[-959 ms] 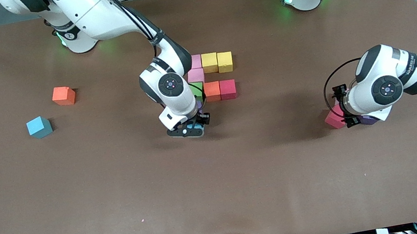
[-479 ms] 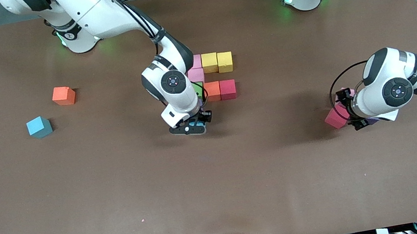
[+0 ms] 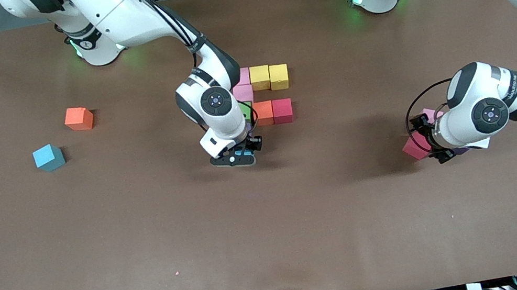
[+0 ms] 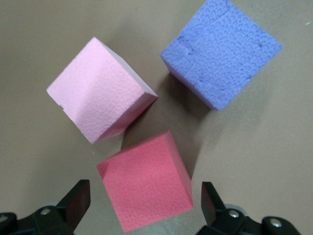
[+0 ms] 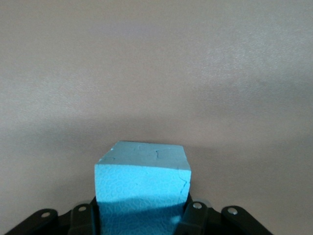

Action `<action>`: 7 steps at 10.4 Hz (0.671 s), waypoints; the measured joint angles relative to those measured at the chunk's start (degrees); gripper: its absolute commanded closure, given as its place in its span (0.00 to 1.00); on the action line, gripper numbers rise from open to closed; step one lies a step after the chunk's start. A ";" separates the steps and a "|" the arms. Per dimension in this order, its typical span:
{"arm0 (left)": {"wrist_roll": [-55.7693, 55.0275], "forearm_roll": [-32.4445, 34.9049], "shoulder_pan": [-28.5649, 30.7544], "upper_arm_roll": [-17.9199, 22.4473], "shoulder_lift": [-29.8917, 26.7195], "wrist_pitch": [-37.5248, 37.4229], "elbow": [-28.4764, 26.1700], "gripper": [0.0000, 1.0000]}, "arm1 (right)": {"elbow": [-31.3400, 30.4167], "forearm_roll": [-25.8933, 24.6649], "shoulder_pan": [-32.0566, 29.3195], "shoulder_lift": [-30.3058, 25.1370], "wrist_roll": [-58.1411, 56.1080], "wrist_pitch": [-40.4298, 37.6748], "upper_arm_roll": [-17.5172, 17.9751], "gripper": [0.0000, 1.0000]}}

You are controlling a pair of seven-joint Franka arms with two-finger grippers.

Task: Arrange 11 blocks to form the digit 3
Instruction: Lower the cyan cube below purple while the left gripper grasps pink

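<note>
My right gripper [image 3: 239,158] is shut on a cyan block [image 5: 142,182], low over the table just beside the purple block of the part-built digit 3. That figure holds two pink [image 3: 243,92], two yellow [image 3: 269,77], green, orange [image 3: 263,113], red and purple blocks. My left gripper [image 4: 145,204] hangs open over a loose red block [image 4: 145,180], one finger on each side of it, without touching. A pink block [image 4: 100,95] and a purple block [image 4: 221,51] lie beside that red block [image 3: 414,147], toward the left arm's end.
An orange-red block [image 3: 79,118] and a teal block [image 3: 48,157] lie loose toward the right arm's end of the brown table [image 3: 275,238]. The right arm's wrist hides part of the figure's straight side.
The right gripper has edged slightly toward the figure with the cyan block. The left arm's wrist has shifted a little over the three loose blocks; its jaws stay open.
</note>
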 measured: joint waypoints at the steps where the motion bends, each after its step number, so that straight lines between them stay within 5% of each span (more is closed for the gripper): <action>1: -0.45 0.00 -0.10 0.45 0.12 0.44 0.00 0.00 | 0.00 0.00 0.02 -0.02 -0.32 -0.19 -0.06 0.78; 7: -3.04 -0.03 -0.61 1.69 1.00 0.98 0.02 0.00 | 0.00 -0.11 0.55 -0.02 -0.57 -0.31 -0.48 0.78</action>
